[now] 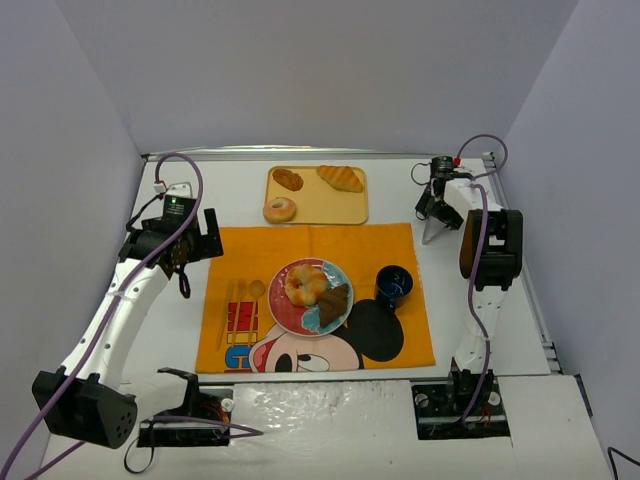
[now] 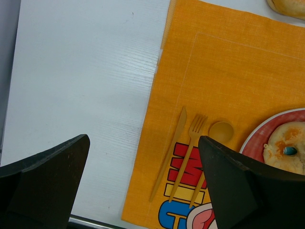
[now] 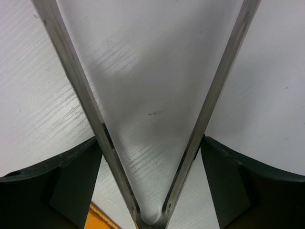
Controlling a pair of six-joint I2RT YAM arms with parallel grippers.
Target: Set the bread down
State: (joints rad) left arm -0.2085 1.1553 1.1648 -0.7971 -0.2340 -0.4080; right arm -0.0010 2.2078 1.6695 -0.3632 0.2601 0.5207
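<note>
Presently: tongs spread wide, two pieces of bread on the plate

Right gripper [image 3: 150, 143] sits at the far right of the table [image 1: 215, 195], off the orange placemat [image 1: 380, 245], pointing down. A pair of metal tongs [image 3: 76, 81] stands between its fingers [image 3: 71, 186]. The hinge end is toward the wrist camera and both arms spread into a broad V, each arm lying against the inner face of a finger. Jaws stand wide with the tongs held between them. Only white table shows between the tong arms. The tips run out of the wrist view.

Bread: a round ring-shaped bun [image 1: 305, 284] and a brown piece [image 1: 334, 300] lie touching each other on the plate [image 1: 277, 303]. The plate is at the middle of the placemat, just above the printed mouse face. A blue cup [image 1: 393, 284] stands just right of the plate.

Beyond the placemat's far edge a tan tray [image 1: 345, 207] carries three more items: a dark bun [image 1: 288, 179], a croissant [image 1: 341, 178] and a glazed ring [image 1: 280, 209]. The tongs are well apart from the plate, nearer the tray's right end.

Left gripper [image 2: 143, 140] hangs above the table at the placemat's left edge. Its fingers are far apart, with table, cloth and cutlery seen between them. Its wrist view looks down on a yellow knife [image 2: 167, 160], fork [image 2: 188, 152] and spoon [image 2: 220, 130], lying side by side on the placemat, left of the plate.
</note>
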